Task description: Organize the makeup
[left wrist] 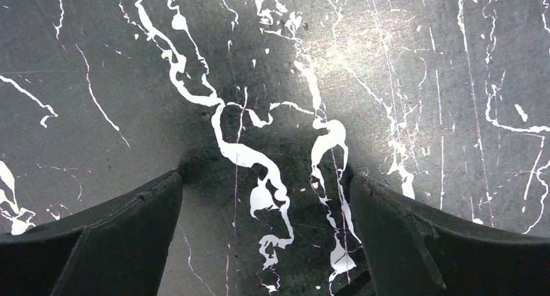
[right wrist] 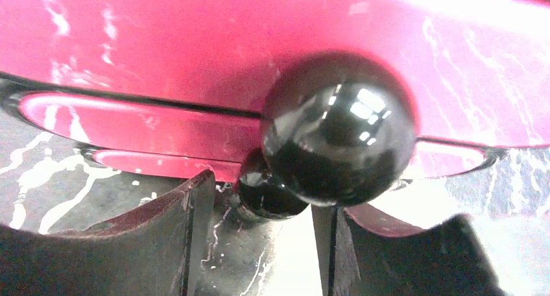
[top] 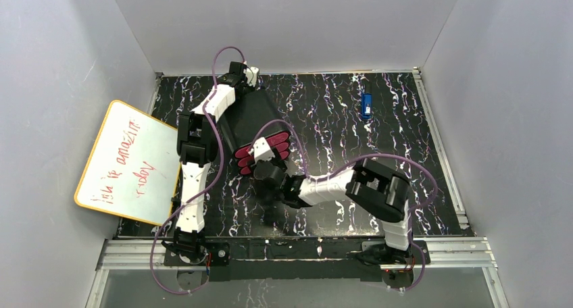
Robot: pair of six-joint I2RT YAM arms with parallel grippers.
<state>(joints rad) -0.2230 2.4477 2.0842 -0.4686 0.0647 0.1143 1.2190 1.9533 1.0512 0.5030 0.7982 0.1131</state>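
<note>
drawer front (right wrist: 162, 56): blurred, cropped | right claw (right wrist: 263, 202): cropped, seemingly blurred

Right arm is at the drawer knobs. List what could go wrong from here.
1. The right fingers straddle the lower knob, with the upper knob crowding just above. Both are glossy and round, so a close may slip off or catch the wrong one.
2. The left fingers stand open over the table, holding nothing. A pull on a pink drawer could drag the whole black box instead of opening it.

Bright, even light; glare spots on the blurred black knob (right wrist: 337, 130).
</note>
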